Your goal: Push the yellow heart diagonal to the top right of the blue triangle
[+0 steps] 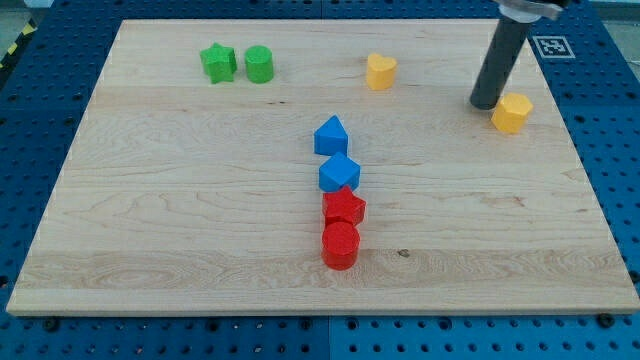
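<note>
My tip (487,103), a bare rod with no fingers to open or close, rests just left of the yellow hexagon (511,113) (not my target), so approach is the step: next I must swing up-left behind the yellow heart (380,71), which lies well left of the tip, already up-right of the blue triangle (331,135).

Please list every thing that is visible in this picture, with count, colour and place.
star block: 1, green, top left
cylinder block: 1, green, just right of the star
heart block: 1, yellow, top, right of centre
hexagon block: 1, yellow, upper right
triangle block: 1, blue, centre
cube block: 1, blue, just below the triangle
red star block: 1, red, below the cube
red cylinder block: 1, red, lowest of the column
board: 1, light wood
my tip: 1, dark, just left of the hexagon
</note>
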`<action>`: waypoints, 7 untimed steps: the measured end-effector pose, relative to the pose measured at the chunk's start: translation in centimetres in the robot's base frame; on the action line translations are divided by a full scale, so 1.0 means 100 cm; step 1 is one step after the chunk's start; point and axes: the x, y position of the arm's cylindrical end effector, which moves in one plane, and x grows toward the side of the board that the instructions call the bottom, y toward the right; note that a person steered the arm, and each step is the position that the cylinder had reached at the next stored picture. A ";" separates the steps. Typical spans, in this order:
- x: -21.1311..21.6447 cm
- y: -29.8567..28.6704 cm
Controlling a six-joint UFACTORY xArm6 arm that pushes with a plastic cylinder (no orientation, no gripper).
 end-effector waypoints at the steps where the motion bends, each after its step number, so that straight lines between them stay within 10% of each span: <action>1: 0.007 -0.043; 4: -0.005 -0.212; 7: -0.086 -0.226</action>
